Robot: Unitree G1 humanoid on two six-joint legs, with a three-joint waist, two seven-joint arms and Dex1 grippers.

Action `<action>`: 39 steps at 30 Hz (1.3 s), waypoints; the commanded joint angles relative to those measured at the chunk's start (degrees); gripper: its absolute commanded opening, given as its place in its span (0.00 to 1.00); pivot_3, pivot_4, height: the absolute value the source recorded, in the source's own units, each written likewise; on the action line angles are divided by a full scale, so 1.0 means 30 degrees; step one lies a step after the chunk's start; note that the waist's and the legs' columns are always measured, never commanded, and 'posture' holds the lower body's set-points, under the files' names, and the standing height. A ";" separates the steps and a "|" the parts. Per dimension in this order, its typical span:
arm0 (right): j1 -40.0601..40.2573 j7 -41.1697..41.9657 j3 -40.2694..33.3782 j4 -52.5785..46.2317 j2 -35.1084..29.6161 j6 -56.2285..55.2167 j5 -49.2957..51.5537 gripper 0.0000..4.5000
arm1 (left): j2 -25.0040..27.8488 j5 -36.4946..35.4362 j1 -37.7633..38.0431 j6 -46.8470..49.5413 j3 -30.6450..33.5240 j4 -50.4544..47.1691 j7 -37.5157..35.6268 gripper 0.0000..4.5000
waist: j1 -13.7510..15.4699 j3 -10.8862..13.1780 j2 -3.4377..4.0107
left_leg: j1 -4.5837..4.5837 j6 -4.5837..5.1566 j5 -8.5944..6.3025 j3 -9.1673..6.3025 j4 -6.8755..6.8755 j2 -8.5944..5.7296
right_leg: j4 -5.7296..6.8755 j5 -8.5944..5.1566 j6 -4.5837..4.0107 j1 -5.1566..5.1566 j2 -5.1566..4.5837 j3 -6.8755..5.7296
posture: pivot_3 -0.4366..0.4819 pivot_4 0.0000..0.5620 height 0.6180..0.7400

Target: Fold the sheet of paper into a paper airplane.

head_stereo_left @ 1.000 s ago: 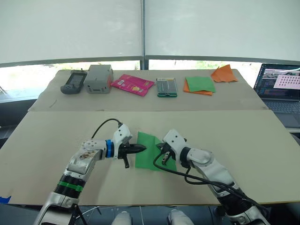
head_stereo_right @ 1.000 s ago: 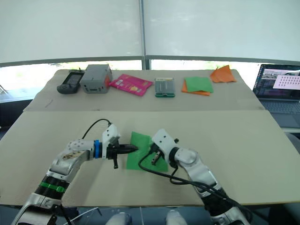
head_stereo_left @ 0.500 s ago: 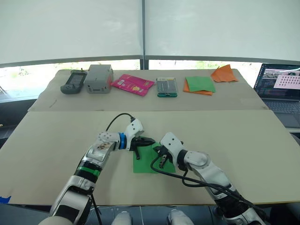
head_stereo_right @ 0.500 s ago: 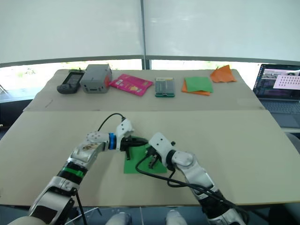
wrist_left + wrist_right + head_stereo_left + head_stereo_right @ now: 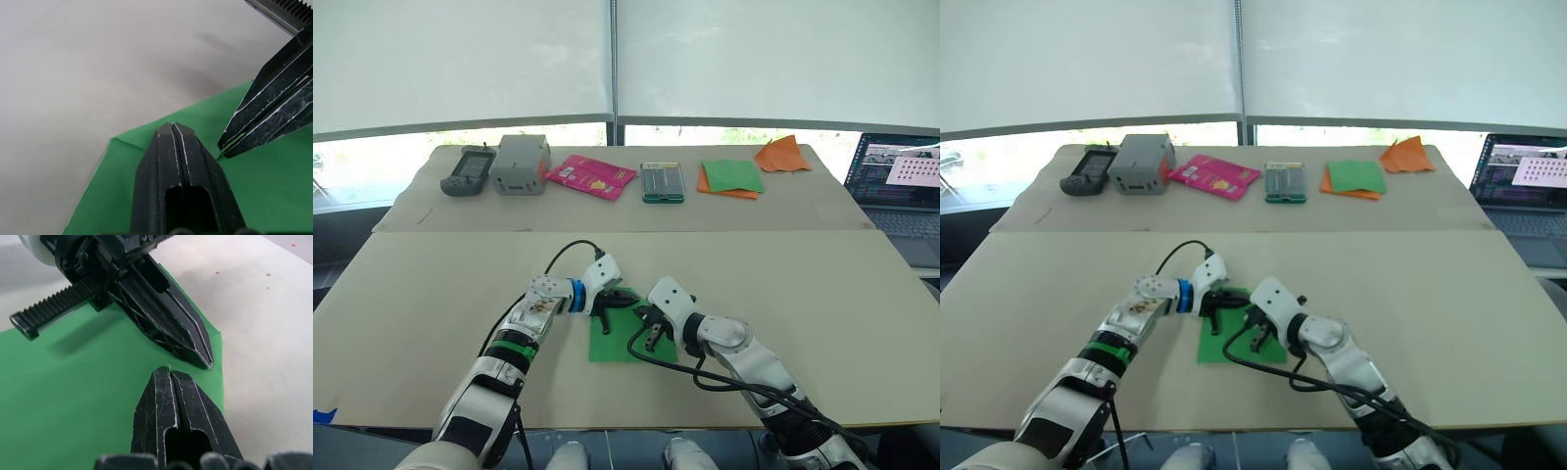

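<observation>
Beneath both grippers lies the sheet of paper (image 5: 619, 338), flat on the table (image 5: 822, 294). Left gripper (image 5: 172, 128) and right gripper (image 5: 169, 370) meet tip-to-tip above it, fingers pressed together, the right one gripping a bit of the sheet.

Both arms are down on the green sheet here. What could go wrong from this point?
1. The left end effector and right end effector, both shut, sit close together over the sheet of paper; they could collide.
2. The sheet is held only by the right gripper's fingertips, so pressing or dragging may slide it and skew the crease.
</observation>
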 commanded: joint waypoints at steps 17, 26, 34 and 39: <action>-0.0347 -0.0937 -0.2125 -0.2222 0.0545 0.1645 0.0928 0.14 | 0.0212 0.2482 -0.0228 -0.0899 -0.1513 0.1004 0.0382 0.00 | 0.0031 -0.0022 -0.0005 | 0.0016 0.0000 0.0000 -0.0002 0.0014 0.0000 | 0.0006 0.0002 0.0003 0.0024 0.0000 0.0000 | 0.48 0.27 1.00; -0.0356 -0.0739 -0.3660 -0.4399 0.0425 0.3292 0.2494 0.36 | 0.0282 0.2456 0.0051 -0.0881 -0.1584 0.0635 0.0234 0.00 | 0.0006 -0.0033 -0.0004 | 0.0020 0.0000 0.0000 -0.0002 0.0013 0.0000 | 0.0007 0.0002 0.0004 0.0025 0.0000 0.0000 | 0.48 0.27 1.00; 0.0312 -0.1304 -0.3270 -0.3190 0.0176 0.3572 0.2156 0.01 | 0.0295 0.2439 0.0053 -0.0860 -0.1547 0.0523 0.0282 0.00 | 0.0010 -0.0032 -0.0005 | 0.0015 0.0000 0.0000 -0.0002 0.0013 0.0000 | 0.0006 0.0001 0.0003 0.0021 0.0000 0.0001 | 0.48 0.27 1.00; 0.0820 -0.1181 -0.2823 -0.3070 0.0134 0.3299 0.2161 0.01 | 0.0324 0.2441 0.0067 -0.0833 -0.1538 0.0484 0.0284 0.00 | -0.0007 -0.0033 -0.0005 | 0.0017 0.0000 0.0000 -0.0002 0.0011 0.0000 | 0.0007 0.0001 0.0003 0.0020 0.0000 0.0001 | 0.48 0.27 1.00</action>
